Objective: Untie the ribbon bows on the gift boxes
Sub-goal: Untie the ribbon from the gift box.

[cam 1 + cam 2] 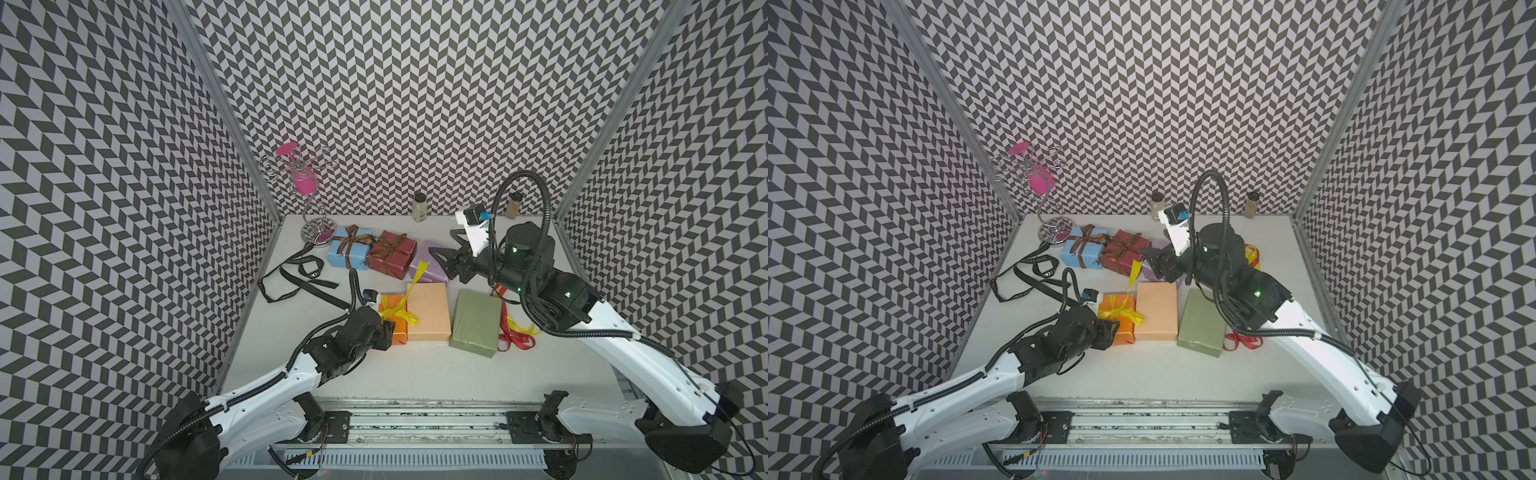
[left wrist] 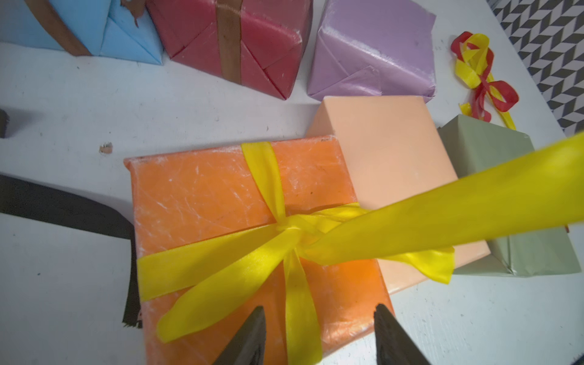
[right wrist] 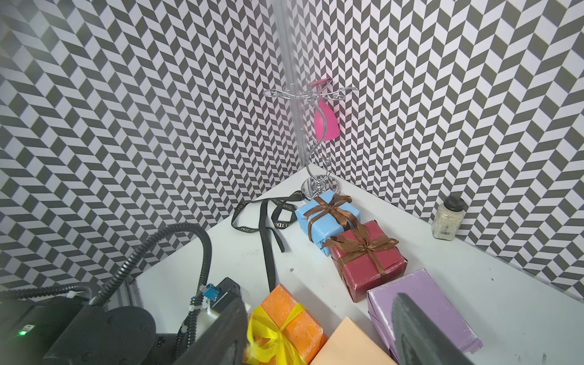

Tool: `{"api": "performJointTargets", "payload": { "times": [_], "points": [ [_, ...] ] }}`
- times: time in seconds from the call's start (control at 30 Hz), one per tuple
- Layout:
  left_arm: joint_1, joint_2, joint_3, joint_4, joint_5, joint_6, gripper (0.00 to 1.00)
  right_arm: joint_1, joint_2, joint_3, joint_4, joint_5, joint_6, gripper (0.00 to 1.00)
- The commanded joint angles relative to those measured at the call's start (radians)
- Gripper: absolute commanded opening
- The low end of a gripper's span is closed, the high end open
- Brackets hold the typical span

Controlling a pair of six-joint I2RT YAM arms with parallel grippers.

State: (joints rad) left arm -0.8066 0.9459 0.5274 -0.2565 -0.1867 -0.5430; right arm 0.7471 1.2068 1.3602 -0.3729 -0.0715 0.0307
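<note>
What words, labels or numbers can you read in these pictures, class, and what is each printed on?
"LOVE IS" and "ETERNAL", in repeated fragments: on the black ribbon, lying loose.
Label on the spice jar: too small to read.
Nothing else is readable.

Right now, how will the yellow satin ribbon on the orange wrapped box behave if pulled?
Yellow satin ribbon: probably floppy, since its loops lie limp on the box. Likely slippery, given the sheen. The orange wrapped box looks small, so it may slide along.

Both top views: high, looking down, whole table (image 1: 415, 374). Wrist views: close; share orange box (image 2: 205, 196).
</note>
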Motion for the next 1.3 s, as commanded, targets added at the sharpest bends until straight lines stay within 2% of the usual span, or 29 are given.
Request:
{"api": "performJointTargets", "payload": {
  "times": [0.0,0.1,0.2,0.4,0.6,0.7,0.83,0.87,1.17,1.27],
  "points": [
    [-0.024,-0.053,0.064,0.013,0.065,0.065,0.66,-0.009,0.001,-0.034,0.023,-0.055,0.023,0.70],
    [-0.084,-0.118,0.064,0.111,0.046,0.142,0.80,-0.011,-0.007,-0.062,0.035,-0.096,0.039,0.68],
    [-0.101,-0.138,0.076,0.203,0.065,0.232,0.87,-0.011,-0.012,-0.076,0.040,-0.117,0.055,0.67],
    [-0.100,0.000,0.135,0.310,0.079,0.380,0.86,-0.011,-0.024,-0.097,0.060,-0.170,0.089,0.65],
    [-0.101,0.111,0.175,0.423,0.059,0.408,0.80,-0.011,-0.034,-0.123,0.070,-0.186,0.109,0.63],
    [-0.100,0.136,0.184,0.445,0.044,0.412,0.62,-0.012,-0.038,-0.129,0.072,-0.185,0.112,0.63],
    [-0.099,0.131,0.180,0.445,0.053,0.403,0.29,-0.015,-0.048,-0.130,0.068,-0.158,0.109,0.63],
    [-0.099,0.124,0.170,0.452,0.053,0.398,0.23,-0.019,-0.049,-0.130,0.068,-0.154,0.110,0.63],
    [-0.091,0.098,0.056,0.512,0.025,0.347,0.01,-0.074,-0.073,-0.095,0.059,-0.142,0.103,0.63],
    [-0.073,0.136,0.046,0.508,0.024,0.330,0.00,-0.096,-0.067,-0.063,0.038,-0.126,0.088,0.63]
  ]
}}
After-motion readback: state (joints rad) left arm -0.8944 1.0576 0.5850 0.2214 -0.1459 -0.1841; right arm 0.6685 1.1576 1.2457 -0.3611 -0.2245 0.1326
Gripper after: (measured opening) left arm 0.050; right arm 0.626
